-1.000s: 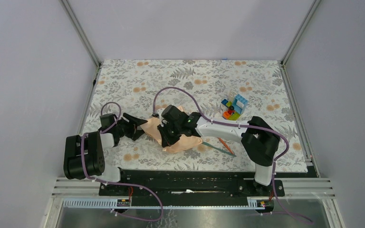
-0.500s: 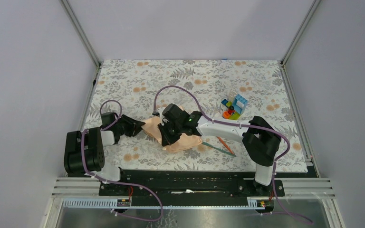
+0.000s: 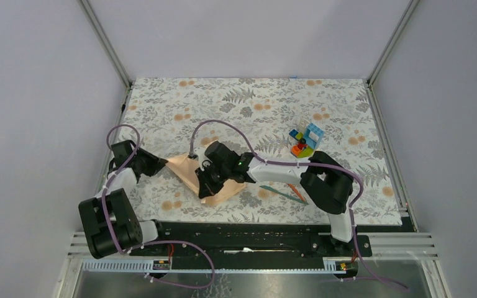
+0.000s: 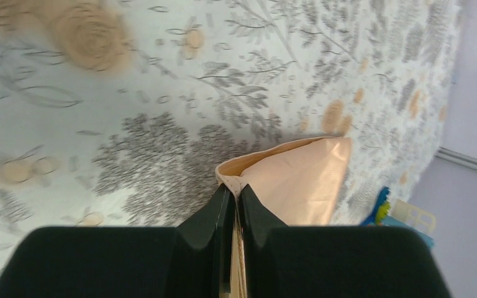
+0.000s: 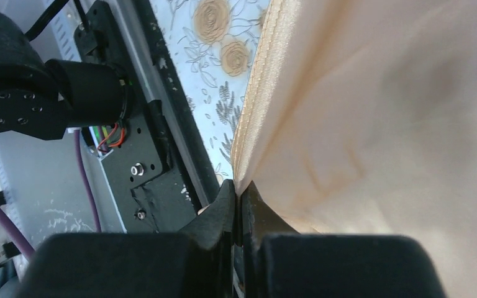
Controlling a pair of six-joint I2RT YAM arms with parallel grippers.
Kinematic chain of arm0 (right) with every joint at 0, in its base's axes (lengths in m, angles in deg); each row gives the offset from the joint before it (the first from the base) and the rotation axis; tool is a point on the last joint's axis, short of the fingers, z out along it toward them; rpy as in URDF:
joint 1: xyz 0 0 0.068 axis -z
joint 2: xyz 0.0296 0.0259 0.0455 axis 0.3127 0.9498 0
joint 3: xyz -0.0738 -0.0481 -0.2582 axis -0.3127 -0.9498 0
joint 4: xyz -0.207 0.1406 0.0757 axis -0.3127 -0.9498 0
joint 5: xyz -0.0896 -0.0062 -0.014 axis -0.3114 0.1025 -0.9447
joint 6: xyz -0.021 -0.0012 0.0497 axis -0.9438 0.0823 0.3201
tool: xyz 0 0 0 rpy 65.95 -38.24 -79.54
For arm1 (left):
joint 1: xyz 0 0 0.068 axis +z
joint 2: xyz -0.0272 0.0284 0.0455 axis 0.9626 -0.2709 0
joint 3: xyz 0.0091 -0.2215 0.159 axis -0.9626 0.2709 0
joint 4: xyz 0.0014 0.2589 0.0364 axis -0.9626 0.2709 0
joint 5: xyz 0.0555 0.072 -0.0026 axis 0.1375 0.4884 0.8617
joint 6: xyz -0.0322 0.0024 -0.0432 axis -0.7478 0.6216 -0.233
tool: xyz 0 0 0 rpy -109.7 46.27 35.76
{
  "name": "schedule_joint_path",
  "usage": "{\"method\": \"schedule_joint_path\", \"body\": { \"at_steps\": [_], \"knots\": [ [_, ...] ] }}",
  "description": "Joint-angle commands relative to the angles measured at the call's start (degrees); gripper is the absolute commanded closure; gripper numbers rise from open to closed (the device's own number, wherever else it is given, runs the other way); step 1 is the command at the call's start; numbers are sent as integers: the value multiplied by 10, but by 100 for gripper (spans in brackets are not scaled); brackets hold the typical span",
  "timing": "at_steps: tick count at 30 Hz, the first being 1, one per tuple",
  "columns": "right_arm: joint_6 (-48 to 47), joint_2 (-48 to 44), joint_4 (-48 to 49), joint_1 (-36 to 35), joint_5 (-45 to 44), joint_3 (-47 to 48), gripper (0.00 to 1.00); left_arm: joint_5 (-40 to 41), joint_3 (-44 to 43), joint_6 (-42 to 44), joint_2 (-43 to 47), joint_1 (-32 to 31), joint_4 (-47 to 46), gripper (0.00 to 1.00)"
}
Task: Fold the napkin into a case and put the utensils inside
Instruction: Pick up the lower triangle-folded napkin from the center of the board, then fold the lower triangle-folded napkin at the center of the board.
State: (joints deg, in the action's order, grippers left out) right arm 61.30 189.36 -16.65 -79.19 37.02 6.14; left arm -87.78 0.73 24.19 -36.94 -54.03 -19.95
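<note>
The napkin lies crumpled toward the near left part of the floral table mat, drawn out between the two arms. The left gripper is pinched tight on the napkin's hemmed left corner, lifting it just off the mat. The right gripper is clamped on the cloth's stitched edge nearer the middle, with folds bulging past its fingers. The orange utensil and teal utensil lie crossed near the mat's near edge, right of the napkin, partly under the right arm. Toy blocks sit farther back right.
</note>
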Motion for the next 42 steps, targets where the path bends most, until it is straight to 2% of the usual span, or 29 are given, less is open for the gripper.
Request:
{"method": "schedule_joint_path", "body": {
  "at_steps": [1, 4, 7, 11, 16, 19, 23, 27, 31, 37, 42],
  "knots": [
    [37, 18, 69, -19, 78, -17, 100, 86, -32, 67, 51, 20, 89, 88],
    [79, 19, 120, -17, 94, -40, 100, 108, -42, 75, 84, 19, 120, 87],
    [152, 25, 189, -5, 122, -74, 100, 135, -61, 73, 99, -1, 149, 93],
    [279, 25, 313, 33, 172, -152, 100, 243, -102, 57, 102, -98, 181, 95],
    [352, 27, 390, 79, 202, -213, 100, 365, -159, 21, 53, -233, 207, 96],
    [355, 23, 389, 88, 203, -234, 100, 421, -202, 6, 11, -294, 218, 95],
    [347, 17, 379, 92, 201, -250, 100, 443, -251, -5, -61, -345, 222, 95],
    [303, -4, 323, 93, 176, -255, 100, 457, -288, -13, -127, -384, 224, 95],
    [266, -23, 275, 93, 150, -257, 100, 454, -326, -12, -181, -410, 225, 96],
    [249, -43, 254, 93, 124, -275, 100, 457, -362, -19, -230, -451, 221, 96],
    [237, -47, 241, 93, 108, -284, 100, 436, -381, -18, -267, -461, 215, 96]
  ]
}}
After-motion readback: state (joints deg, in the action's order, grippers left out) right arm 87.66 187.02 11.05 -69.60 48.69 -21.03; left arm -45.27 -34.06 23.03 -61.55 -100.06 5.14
